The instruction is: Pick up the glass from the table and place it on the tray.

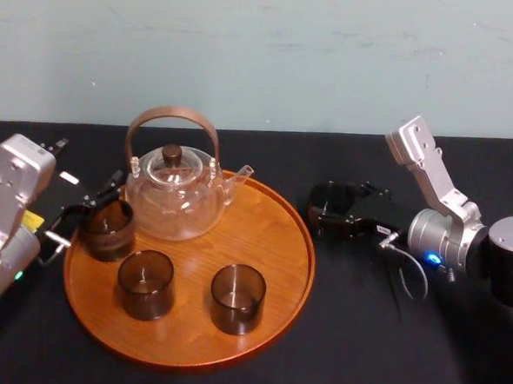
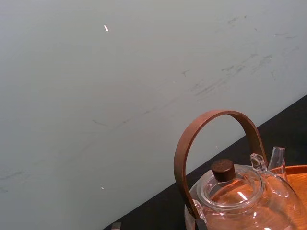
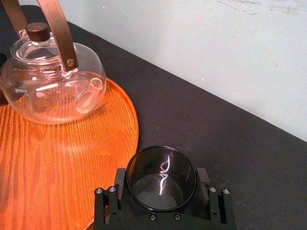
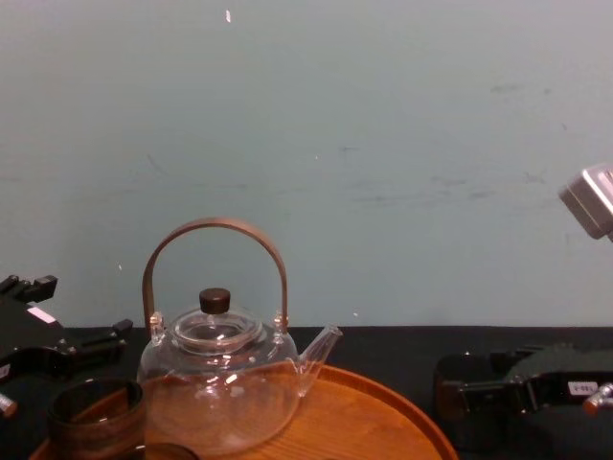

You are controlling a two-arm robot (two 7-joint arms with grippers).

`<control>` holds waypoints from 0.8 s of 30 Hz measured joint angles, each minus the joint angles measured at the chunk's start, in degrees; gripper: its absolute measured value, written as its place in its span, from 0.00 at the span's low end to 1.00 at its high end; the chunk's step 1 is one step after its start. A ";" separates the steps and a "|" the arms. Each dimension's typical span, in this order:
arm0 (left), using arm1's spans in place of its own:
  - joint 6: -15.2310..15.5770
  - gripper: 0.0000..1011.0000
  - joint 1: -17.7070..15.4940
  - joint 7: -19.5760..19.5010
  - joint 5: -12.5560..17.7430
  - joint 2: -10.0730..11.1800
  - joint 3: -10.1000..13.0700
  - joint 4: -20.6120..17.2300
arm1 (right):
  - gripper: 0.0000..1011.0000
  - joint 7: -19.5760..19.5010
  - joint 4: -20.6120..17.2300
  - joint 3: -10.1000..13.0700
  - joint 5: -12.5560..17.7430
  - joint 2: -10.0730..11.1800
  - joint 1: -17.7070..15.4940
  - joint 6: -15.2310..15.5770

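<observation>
In your chest view the bottom edge cuts off the tray (image 4: 374, 422) toward six o'clock and the cup (image 4: 96, 417) at its nine o'clock.

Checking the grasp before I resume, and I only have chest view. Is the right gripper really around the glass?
Observer: Yes. The right wrist view shows the right gripper with its fingers against both sides of the glass. The glass is upright over the black table, just off the tray.
Operator: Room on the tray?
Observer: The head view shows three smoky cups on it: a left cup at the rim, then a middle cup and a right cup at the front. The wood right of the teapot is bare.
Operator: Left arm?
Observer: From above, the left gripper is at the tray's left rim, right beside the left cup.
</observation>
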 joint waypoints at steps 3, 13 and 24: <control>0.00 0.99 0.00 0.00 0.00 0.00 0.00 0.00 | 0.89 0.00 0.00 0.00 0.02 0.01 0.00 0.01; 0.00 0.99 0.00 0.00 0.00 0.00 0.00 0.00 | 0.89 0.52 -3.94 1.66 1.29 1.67 -1.64 0.07; 0.00 0.99 0.00 0.00 0.00 0.00 0.00 0.00 | 0.89 0.54 -13.02 3.90 2.53 5.44 -3.62 0.08</control>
